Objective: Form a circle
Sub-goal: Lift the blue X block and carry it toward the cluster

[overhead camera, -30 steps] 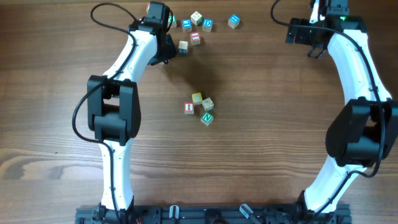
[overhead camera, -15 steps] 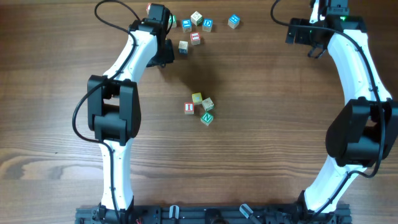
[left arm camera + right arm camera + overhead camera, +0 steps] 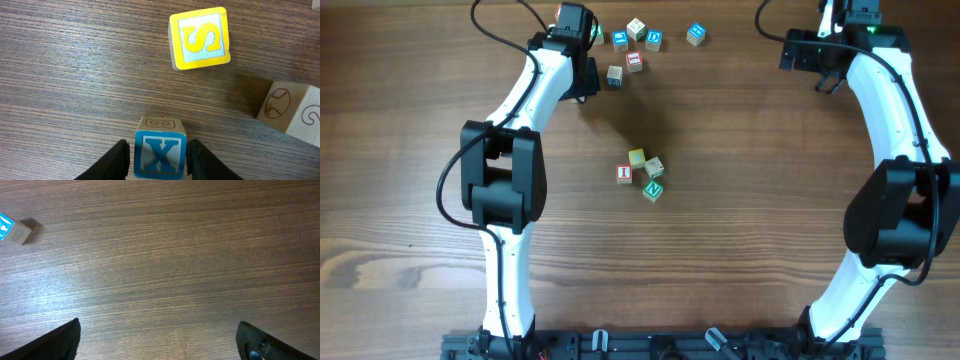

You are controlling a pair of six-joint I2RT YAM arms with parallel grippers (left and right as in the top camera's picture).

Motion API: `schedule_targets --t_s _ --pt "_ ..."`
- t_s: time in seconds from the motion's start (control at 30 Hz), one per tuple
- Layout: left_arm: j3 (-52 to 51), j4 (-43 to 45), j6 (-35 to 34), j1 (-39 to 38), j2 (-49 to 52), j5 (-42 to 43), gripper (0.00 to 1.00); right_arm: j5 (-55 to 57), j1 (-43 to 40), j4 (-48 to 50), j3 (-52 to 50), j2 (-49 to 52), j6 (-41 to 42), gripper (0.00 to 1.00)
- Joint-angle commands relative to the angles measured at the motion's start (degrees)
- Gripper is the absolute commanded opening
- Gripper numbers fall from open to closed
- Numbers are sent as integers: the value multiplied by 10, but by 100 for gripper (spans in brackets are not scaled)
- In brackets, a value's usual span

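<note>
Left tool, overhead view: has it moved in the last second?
Yes, slightly. The left tool has drifted left, away from the tan cube beside it, which stayed put; the gap between them is now wider.

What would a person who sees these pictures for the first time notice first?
Most likely the blue X cube, close up in the left wrist view, between the fingers of the left gripper. Next, the little cluster of four letter cubes in the middle of the table, apart from the loose scatter of cubes near its far edge. The right gripper stands open over bare wood.
</note>
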Motion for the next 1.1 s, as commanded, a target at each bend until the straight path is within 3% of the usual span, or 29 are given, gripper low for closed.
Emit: schedule_targets --t_s 0.0,0.57,0.73,0.97,1.07 --pt "2 -2 7 1 11 -7 39 6 0 1 -1 9 -5 100" --pt "2 -14 10 1 11 19 34 6 0 1 -1 9 -5 100" --pt "2 -10 12 1 7 18 22 6 0 1 -1 9 -5 99" --pt "3 -42 14 2 -82 19 24 6 0 1 -1 9 -5 100" --pt "3 -92 53 2 -159 54 27 6 0 1 -1 9 -5 100"
